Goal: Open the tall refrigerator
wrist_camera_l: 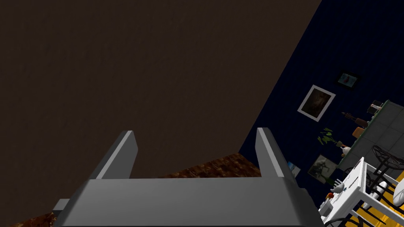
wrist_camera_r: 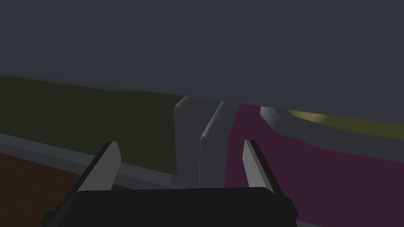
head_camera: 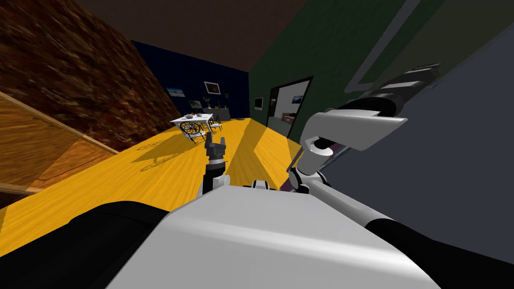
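The tall refrigerator shows in the head view as a broad dark grey plane (head_camera: 452, 165) on my right, and my right arm reaches up along it. In the right wrist view my right gripper (wrist_camera_r: 181, 163) is open. A light grey upright bar (wrist_camera_r: 211, 146), which looks like the door handle, stands just ahead between the fingers without touching either. The dark grey door face (wrist_camera_r: 236, 47) lies beyond it, and a magenta surface (wrist_camera_r: 315, 177) lies beside the bar. My left gripper (head_camera: 215, 143) is held out ahead of me, tilted upward, open (wrist_camera_l: 193, 157) and holding nothing.
A yellow wooden floor (head_camera: 165, 165) stretches ahead to a white table with wire chairs (head_camera: 193, 123). A doorway (head_camera: 288, 108) opens in the dark green wall beside the refrigerator. A brown wooden wall (head_camera: 75, 75) closes off the left side.
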